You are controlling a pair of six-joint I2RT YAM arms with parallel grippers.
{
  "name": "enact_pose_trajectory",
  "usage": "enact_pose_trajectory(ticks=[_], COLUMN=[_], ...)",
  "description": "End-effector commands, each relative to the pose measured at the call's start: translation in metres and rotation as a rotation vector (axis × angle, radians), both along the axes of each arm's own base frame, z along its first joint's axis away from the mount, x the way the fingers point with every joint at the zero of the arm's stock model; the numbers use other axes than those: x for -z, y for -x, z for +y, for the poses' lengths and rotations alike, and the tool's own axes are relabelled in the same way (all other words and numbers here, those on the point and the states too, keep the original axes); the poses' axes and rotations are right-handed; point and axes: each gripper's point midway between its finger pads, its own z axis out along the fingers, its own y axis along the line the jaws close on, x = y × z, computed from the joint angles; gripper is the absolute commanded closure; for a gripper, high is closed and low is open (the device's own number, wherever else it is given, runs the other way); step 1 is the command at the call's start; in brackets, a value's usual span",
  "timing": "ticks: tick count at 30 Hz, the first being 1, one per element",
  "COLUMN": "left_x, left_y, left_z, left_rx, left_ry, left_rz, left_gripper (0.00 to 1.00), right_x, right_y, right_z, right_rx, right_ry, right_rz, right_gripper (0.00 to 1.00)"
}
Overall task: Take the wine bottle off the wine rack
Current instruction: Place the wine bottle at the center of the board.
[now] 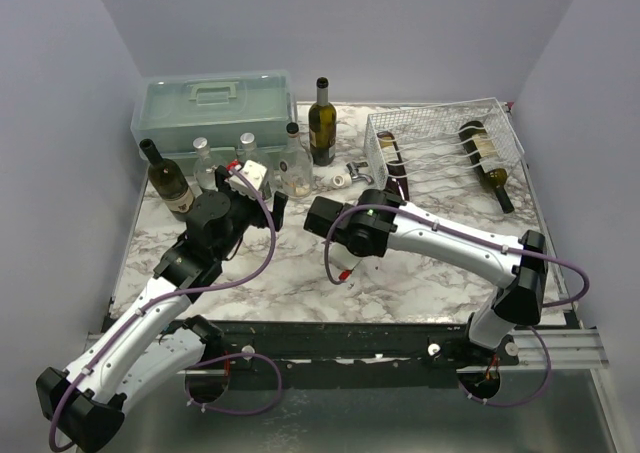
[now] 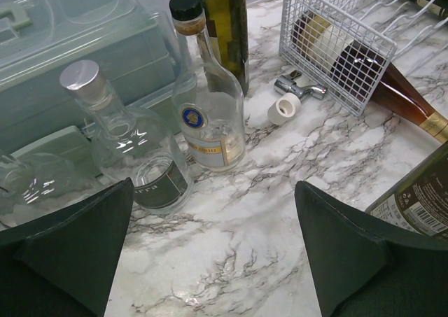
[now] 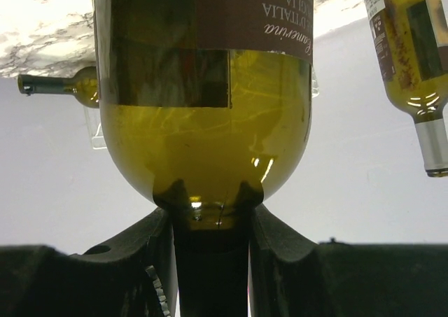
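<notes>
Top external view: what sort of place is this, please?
Probably a robot test cell, not a home: plain walls close in a marble-patterned table, and a left arm and right arm are mounted at its near edge.

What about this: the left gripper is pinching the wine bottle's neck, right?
Not the left one. The right gripper pinches the wine bottle by its neck; the right wrist view shows it. The left gripper hangs open over the table.
</notes>
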Motion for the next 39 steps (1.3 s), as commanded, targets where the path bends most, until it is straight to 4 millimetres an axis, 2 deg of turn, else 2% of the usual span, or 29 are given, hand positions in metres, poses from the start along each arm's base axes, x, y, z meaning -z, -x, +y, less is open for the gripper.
enact_pose_trajectory(ticks=[1, 13, 21, 26, 32, 35, 39], left_x=[-0.014, -0.016, -0.017, -0.018, -0.019, -0.018, -0.018], left_y=[0.001, 0.003, 0.003, 0.003, 0.004, 0.004, 0.003], left_z=[0.003, 0.003, 0.003, 0.004, 0.003, 0.003, 0.004], left_rx=[-0.002, 0.004, 0.007, 0.005, 0.009, 0.008, 0.007], left_ry=[0.004, 0.011, 0.013, 0.014, 0.016, 0.016, 0.016], left_rz=[-0.032, -0.038, -0.042, -0.044, -0.047, -0.046, -0.046], left_gripper=[0.01, 0.01, 0.01, 0.01, 0.01, 0.01, 0.01], right_x=[-0.01, 0.005, 0.015, 0.019, 0.017, 0.016, 0.015], right_y=[-0.005, 0.001, 0.003, 0.004, 0.002, 0.004, 0.01], right_z=[0.001, 0.011, 0.015, 0.022, 0.03, 0.035, 0.041], right_rx=[-0.044, -0.074, -0.081, -0.088, -0.08, -0.092, -0.11], right_ry=[0.101, 0.139, 0.161, 0.175, 0.179, 0.171, 0.165], right_rz=[-0.064, -0.036, -0.021, -0.025, -0.064, -0.064, -0.069], right_gripper=[0.97, 0.9, 0.71, 0.62, 0.43, 0.38, 0.37])
